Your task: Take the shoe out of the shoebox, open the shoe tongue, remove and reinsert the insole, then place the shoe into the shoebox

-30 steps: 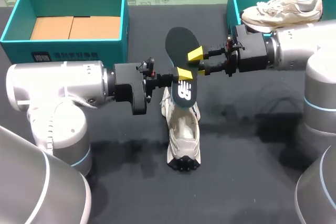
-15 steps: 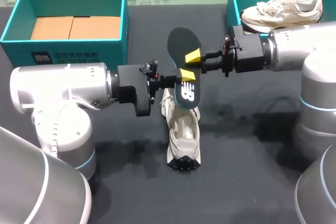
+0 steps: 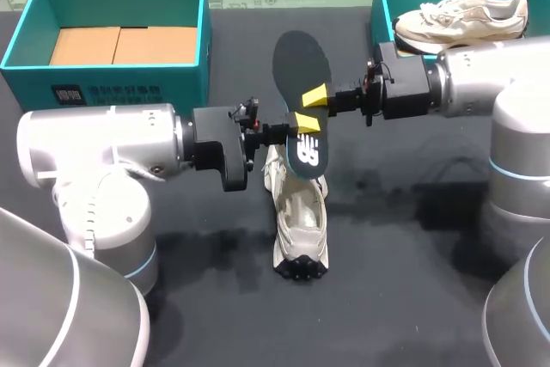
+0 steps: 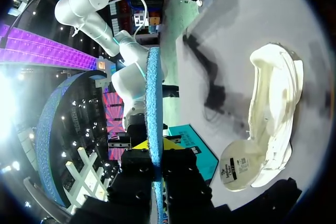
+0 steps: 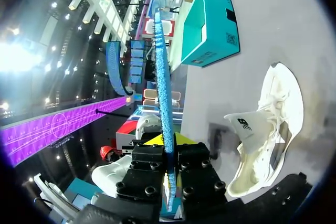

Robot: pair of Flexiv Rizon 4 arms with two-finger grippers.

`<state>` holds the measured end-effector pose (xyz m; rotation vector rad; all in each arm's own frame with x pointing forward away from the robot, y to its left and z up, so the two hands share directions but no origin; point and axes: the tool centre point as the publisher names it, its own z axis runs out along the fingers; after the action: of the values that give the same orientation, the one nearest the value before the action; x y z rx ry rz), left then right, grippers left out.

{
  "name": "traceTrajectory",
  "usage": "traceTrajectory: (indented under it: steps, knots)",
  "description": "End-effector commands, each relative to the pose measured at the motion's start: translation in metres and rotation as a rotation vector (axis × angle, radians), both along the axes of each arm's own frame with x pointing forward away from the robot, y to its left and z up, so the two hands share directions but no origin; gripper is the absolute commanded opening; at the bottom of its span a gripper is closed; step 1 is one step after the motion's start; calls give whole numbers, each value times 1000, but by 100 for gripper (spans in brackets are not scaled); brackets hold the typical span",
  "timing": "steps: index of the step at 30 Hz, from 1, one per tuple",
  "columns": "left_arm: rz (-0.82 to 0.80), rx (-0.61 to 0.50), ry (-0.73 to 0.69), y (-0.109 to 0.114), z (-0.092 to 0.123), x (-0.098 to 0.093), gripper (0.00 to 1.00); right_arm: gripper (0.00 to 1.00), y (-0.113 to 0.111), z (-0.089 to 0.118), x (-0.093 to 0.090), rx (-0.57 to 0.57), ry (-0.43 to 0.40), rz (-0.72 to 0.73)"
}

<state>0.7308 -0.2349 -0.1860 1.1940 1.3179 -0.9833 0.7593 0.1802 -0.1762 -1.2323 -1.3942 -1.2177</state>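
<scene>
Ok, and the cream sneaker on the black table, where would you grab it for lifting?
Likely the side wall of the cream sneaker at its mouth, from above: it sits sole-down, mouth up and wide, so one finger goes inside, one outside. The left gripper and right gripper are shut on the black insole above it, so one must release first.

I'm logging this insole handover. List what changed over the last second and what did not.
The right gripper closed its fingers on the insole, which the left gripper holds as before. The left arm eased a little toward the table's middle, and the insole's upper end shifted slightly toward the far edge. The shoe on the table and the shoebox at the left stayed put.
</scene>
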Motion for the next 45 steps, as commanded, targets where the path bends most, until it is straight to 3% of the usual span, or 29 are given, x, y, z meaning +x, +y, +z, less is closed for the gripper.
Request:
traceTrajectory:
  steps: [1, 2, 12, 22, 24, 40, 45]
  knots:
    - [6, 4, 10, 4, 5, -7, 93, 0, 1, -2, 2, 4, 0, 1]
    - [10, 9, 15, 8, 8, -9, 100, 0, 0, -2, 2, 5, 1, 1]
    - [50, 51, 98, 68, 39, -4, 100, 0, -9, -8, -3, 5, 17, -22]
    - [21, 324, 152, 109, 76, 15, 100, 0, -7, -18, -14, 2, 54, -31]
    - [-19, 409, 100, 114, 85, 19, 100, 0, -6, -20, -15, 9, 59, -36]
    - [-19, 409, 100, 114, 85, 19, 100, 0, -6, -20, -15, 13, 60, -36]
    - [-12, 566, 125, 113, 101, 39, 100, 0, -1, -26, -23, -3, 101, -26]
